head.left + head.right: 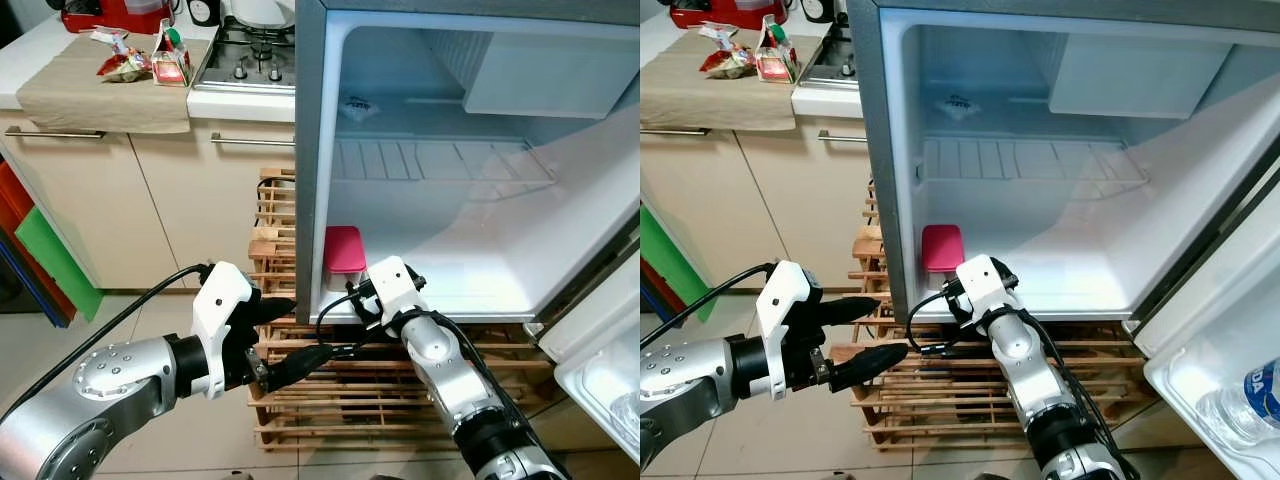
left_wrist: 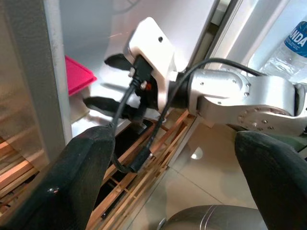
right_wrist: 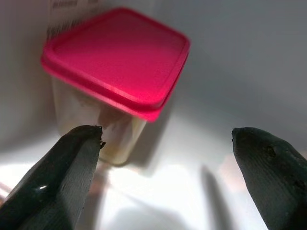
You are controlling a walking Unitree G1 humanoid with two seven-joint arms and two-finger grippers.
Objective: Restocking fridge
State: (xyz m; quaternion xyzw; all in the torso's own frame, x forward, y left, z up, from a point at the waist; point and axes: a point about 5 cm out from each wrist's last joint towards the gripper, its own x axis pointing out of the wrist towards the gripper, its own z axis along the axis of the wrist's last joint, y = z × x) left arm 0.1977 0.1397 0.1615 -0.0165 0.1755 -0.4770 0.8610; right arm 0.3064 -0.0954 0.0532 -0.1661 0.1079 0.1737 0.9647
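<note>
Right tool (image 3: 165, 167) agape at fridge (image 1: 310, 150) floor edge, container (image 3: 115, 72) just beyond

The water bottle (image 1: 1252, 398) is cut off by the frame edge.

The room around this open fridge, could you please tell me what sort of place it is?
Most likely a home kitchen: a gas hob set in a white countertop, beige cabinets below it, and a small open fridge standing on a wooden pallet.
</note>
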